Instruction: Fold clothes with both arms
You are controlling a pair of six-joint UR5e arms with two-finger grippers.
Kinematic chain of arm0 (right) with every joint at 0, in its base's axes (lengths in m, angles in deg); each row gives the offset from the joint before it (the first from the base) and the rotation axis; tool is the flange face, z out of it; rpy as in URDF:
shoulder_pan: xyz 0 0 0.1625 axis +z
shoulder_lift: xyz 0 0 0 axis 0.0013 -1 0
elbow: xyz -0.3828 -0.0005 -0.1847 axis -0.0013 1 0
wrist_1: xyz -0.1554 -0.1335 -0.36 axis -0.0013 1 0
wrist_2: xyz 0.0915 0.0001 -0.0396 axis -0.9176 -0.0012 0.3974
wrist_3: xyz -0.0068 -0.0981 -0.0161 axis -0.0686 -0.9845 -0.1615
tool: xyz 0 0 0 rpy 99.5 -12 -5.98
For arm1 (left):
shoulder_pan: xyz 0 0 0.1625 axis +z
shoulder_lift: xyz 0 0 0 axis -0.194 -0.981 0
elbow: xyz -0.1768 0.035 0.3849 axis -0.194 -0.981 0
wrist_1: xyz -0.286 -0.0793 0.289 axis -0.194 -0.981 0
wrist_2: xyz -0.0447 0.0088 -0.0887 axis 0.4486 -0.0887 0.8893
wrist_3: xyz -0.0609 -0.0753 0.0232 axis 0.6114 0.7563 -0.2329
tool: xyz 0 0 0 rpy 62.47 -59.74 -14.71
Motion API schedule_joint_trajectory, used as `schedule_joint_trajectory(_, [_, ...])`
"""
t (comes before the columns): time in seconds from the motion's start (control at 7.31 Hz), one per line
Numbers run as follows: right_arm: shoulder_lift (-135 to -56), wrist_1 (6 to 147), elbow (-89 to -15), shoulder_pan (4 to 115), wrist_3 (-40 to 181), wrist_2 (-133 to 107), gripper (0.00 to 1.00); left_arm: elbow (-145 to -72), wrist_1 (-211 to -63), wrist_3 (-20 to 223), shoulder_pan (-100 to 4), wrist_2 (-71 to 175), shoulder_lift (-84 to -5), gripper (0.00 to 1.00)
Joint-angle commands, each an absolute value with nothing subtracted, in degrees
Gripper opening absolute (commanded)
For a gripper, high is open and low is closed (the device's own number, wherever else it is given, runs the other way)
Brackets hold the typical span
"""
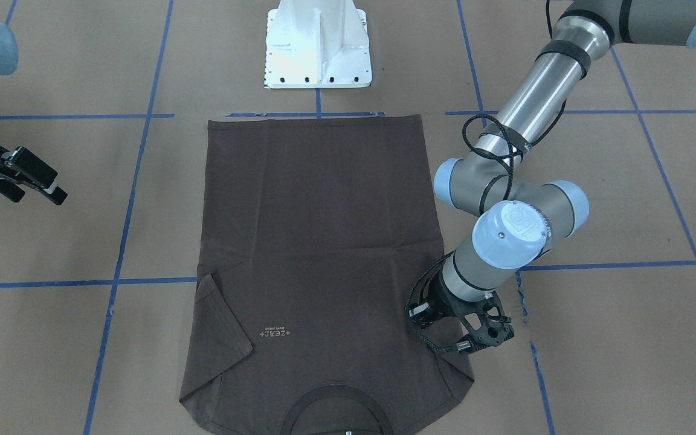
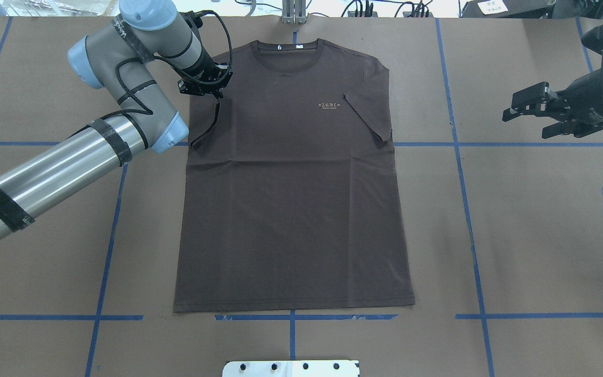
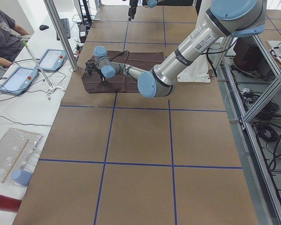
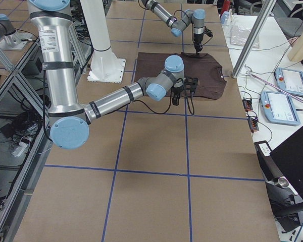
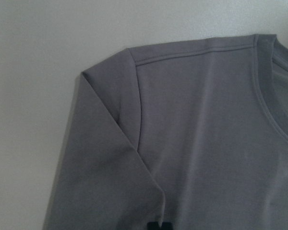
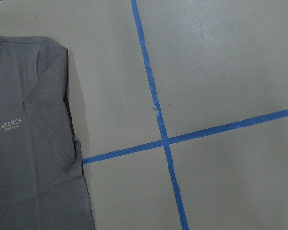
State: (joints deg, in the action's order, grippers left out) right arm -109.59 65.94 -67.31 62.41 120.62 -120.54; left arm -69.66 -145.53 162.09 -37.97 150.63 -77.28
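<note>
The clothes are one dark brown-grey T-shirt (image 2: 291,209) lying flat and face up, collar (image 2: 288,47) at the far edge and both sleeves folded in over the chest. My left gripper (image 2: 211,94) points straight down over the shoulder on the left arm's side, at the folded sleeve (image 5: 105,158). Only a small black tip (image 5: 159,225) shows at the bottom centre of its wrist view, so it reads as shut, with the sleeve's edge held in its fingertips. My right gripper (image 2: 524,125) hangs off the shirt over bare table, fingers apart and empty.
Blue tape lines (image 2: 458,144) grid the brown table. The white pedestal base (image 1: 318,45) stands at the shirt's hem side. A seated person (image 3: 1,33) and tablets (image 3: 18,77) are at the bench beyond the collar end.
</note>
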Motion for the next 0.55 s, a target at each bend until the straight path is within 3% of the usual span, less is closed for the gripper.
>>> schedule_joint_trajectory(0.0, [-109.52,65.87,-67.24,62.41,120.62,-120.56,1.0,-69.84,-145.67,162.1,-37.33,149.54,-77.38,0.35])
schedule_joint_trajectory(0.14, [-109.43,65.87,-67.24,62.33,120.71,-120.47,1.0,-70.45,-145.58,162.45,-37.33,149.54,-77.55,0.5])
schedule_joint_trajectory(0.27, [-109.35,65.87,-67.59,60.85,121.67,-120.3,1.0,-72.37,-145.23,162.37,-37.33,149.8,-77.56,0.56])
schedule_joint_trajectory(0.41, [-109.35,65.79,-68.81,58.83,124.55,-119.95,1.0,-79.09,-143.49,163.58,-37.24,150.07,-75.29,0.59])
